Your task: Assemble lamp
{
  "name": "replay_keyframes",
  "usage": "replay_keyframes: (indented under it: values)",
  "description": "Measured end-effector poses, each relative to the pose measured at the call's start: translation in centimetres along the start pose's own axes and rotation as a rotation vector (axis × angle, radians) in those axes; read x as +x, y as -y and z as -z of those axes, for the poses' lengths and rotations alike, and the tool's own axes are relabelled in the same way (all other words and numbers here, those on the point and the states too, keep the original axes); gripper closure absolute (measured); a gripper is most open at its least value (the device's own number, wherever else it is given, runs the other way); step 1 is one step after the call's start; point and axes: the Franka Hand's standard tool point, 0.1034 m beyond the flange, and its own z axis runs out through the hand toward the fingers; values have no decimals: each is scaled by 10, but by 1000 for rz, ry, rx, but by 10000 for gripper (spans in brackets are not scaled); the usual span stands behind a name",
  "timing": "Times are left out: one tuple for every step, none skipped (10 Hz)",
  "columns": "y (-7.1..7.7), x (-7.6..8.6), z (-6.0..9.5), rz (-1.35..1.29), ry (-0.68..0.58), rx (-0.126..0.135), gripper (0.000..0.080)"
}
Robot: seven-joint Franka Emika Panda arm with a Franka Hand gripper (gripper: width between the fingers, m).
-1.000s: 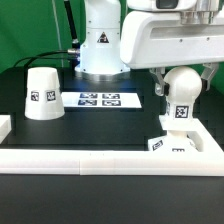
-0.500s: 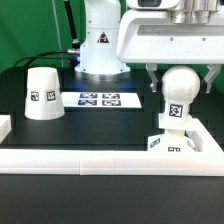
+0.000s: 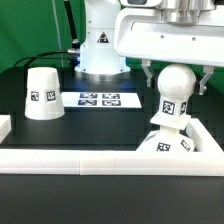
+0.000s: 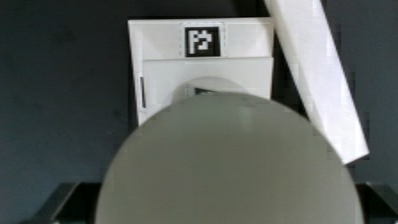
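Observation:
The white bulb (image 3: 172,84) stands upright on the blocky white base (image 3: 172,146) at the front of the exterior view's right, its neck tag facing the camera. My gripper (image 3: 175,85) comes down from above, and its fingers (image 3: 149,76) close on the bulb's round head from both sides. In the wrist view the bulb head (image 4: 222,160) fills the space between the two dark fingers (image 4: 64,204), with the tagged base (image 4: 205,60) beyond it. The cone shade (image 3: 42,93) stands alone at the exterior view's left.
The marker board (image 3: 98,99) lies flat mid-table in front of the arm's pedestal (image 3: 100,50). A long white rail (image 3: 90,160) borders the front edge and touches the base; it also shows in the wrist view (image 4: 317,70). A white block (image 3: 4,126) sits at far left.
My gripper and the bulb have shifted a little toward the exterior view's left. The base under the bulb has shifted too and shows more of its front. The shade has not moved.

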Motion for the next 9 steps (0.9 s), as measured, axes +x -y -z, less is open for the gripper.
replay_keyframes:
  values:
    - [1, -1, 0, -22, 1, 0, 157]
    - [3, -2, 0, -16, 1, 0, 118]
    - [5, -4, 1, 13, 0, 0, 118]
    - [9, -7, 3, 55, -2, 1, 103]
    - [12, -11, 4, 111, -1, 0, 101]
    - [13, -14, 4, 167, 0, 0, 101]
    - [12, -16, 5, 244, 2, -1, 101]
    - [10, -17, 6, 339, 11, -6, 101]
    - [6, -17, 7, 437, 25, -12, 101]
